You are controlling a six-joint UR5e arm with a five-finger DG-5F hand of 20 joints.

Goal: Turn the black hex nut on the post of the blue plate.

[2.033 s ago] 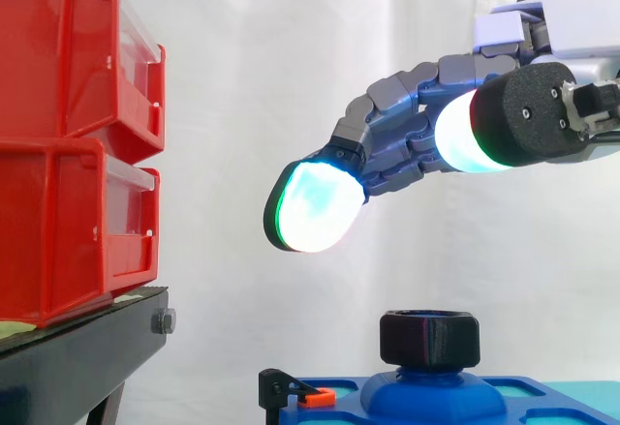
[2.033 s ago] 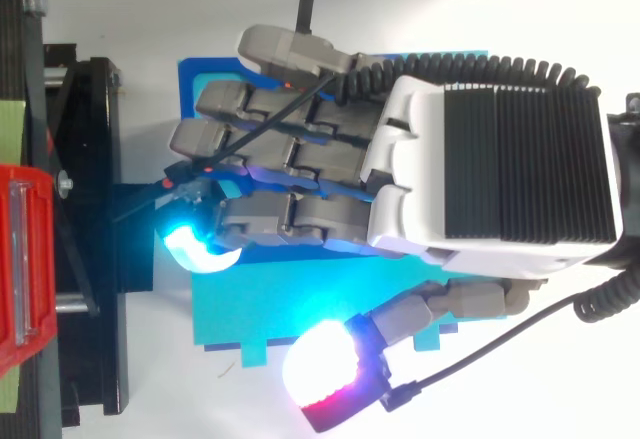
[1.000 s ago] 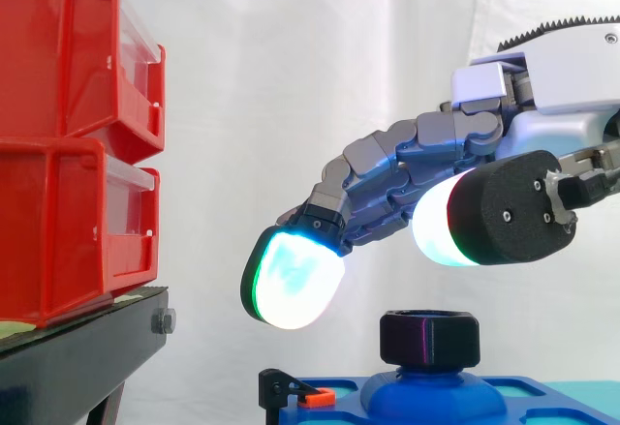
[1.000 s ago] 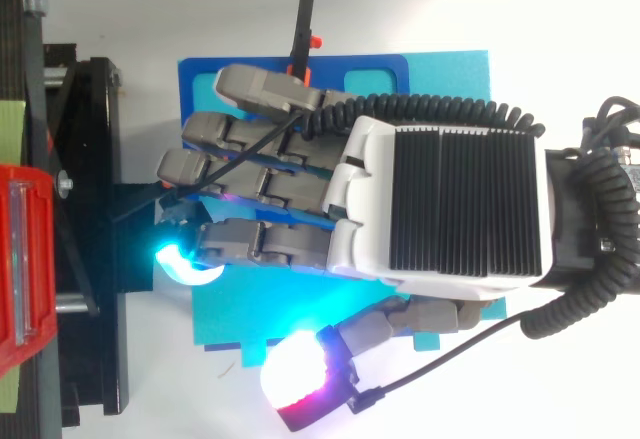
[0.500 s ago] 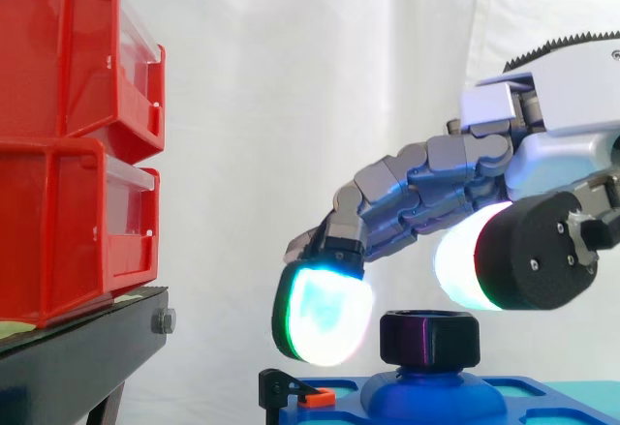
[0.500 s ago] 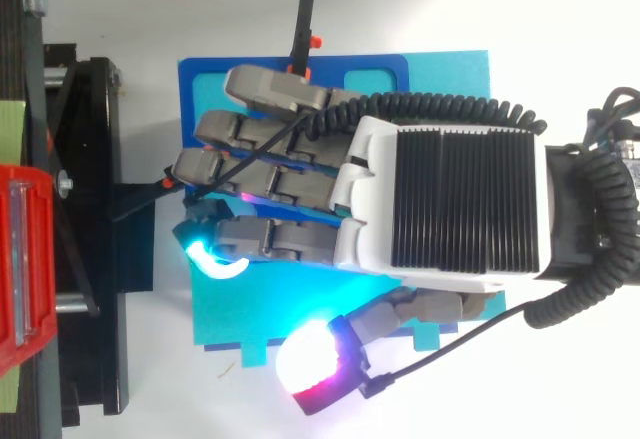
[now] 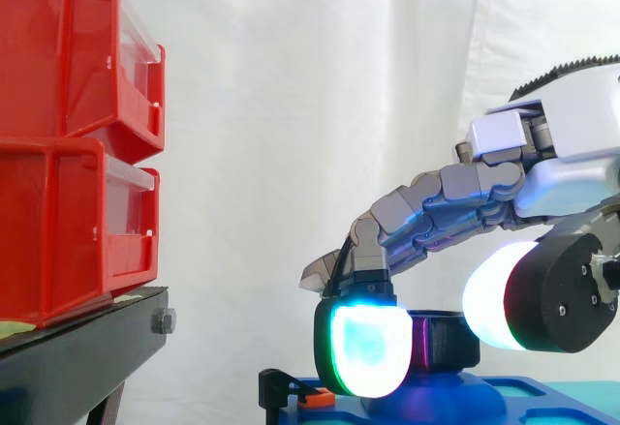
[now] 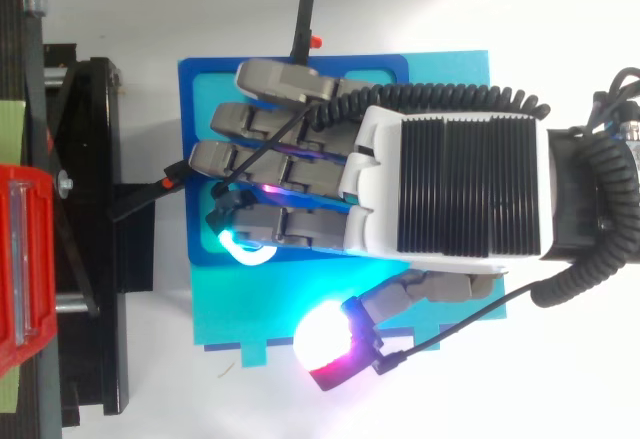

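Lowering the hand (image 8: 450, 189) onto the black hex nut (image 7: 448, 340), nearly there

Hung well above 2 s ago; now down w/ one fingertip pad (image 7: 366, 348) level w/ the nut's near side & the thumb pad (image 7: 494, 294) off the other side. Spread apart, not clamped on anything afaict. Leaves the nut on the post (image 7: 455, 398) of the blue plate (image 8: 360, 63), no turn started. Prob needs thumb in first.

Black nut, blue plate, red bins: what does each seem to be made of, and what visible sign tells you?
The black nut: probably plastic, matt with a dull sheen; coated metal is possible.
The blue plate: plastic, smooth, even colour, with rounded moulded recesses.
The red bins: glossy plastic, with light streaks on the walls and clear front panels.
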